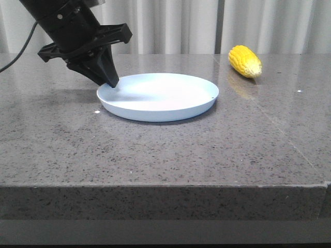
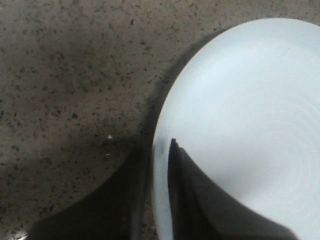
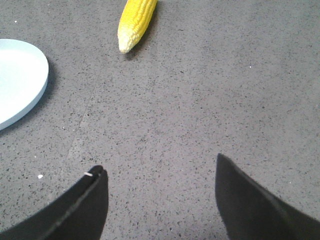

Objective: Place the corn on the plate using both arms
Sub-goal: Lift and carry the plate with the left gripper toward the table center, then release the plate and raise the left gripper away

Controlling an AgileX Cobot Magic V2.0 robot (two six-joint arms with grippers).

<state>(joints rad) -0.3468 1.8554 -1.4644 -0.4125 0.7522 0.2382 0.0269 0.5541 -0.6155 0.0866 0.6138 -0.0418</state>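
Yellow corn (image 1: 245,61) lies on the grey surface (image 1: 155,150), well apart from the plate (image 1: 158,96): not yet picked up. Left gripper (image 1: 112,82) pinches the plate's rim, one finger each side. Right gripper (image 3: 160,200) hangs wide open, empty, short of the corn.

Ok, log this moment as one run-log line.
left gripper: shut on plate rim | right gripper: open over table, empty | corn: on table, right of plate, untouched
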